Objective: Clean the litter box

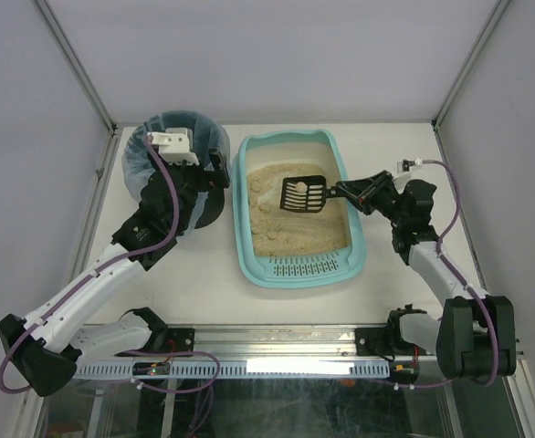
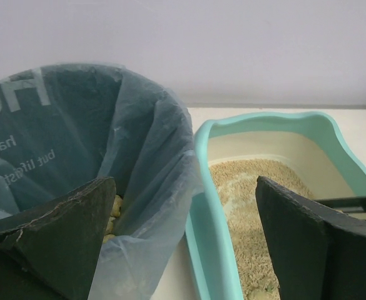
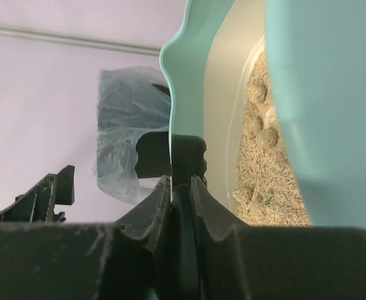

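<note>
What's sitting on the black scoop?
One pale round clump lies on the scoop above the sand in the litter box. The sand right under the scoop is hidden.

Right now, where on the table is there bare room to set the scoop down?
Bare table lies between the litter box and the arm bases, and in the far right corner beyond the right gripper. Crowded: the gap between bin and litter box, where the open left gripper sits.

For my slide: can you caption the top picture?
Right gripper holds a black scoop with a clump over the teal litter box.
</note>
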